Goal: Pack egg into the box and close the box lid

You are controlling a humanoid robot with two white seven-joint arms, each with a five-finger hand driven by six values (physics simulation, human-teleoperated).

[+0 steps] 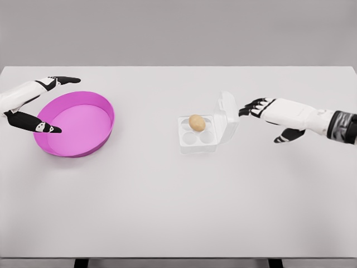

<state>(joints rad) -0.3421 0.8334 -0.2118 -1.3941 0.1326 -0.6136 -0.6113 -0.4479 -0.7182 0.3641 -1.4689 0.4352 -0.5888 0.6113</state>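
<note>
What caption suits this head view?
Egg sits in open box; right hand reaches toward lid.

We see a white table (167,212) spanning left to right | far side: plain grey wall (178,30) | near edge: two dark table legs (81,263) | light: soft, even
</note>
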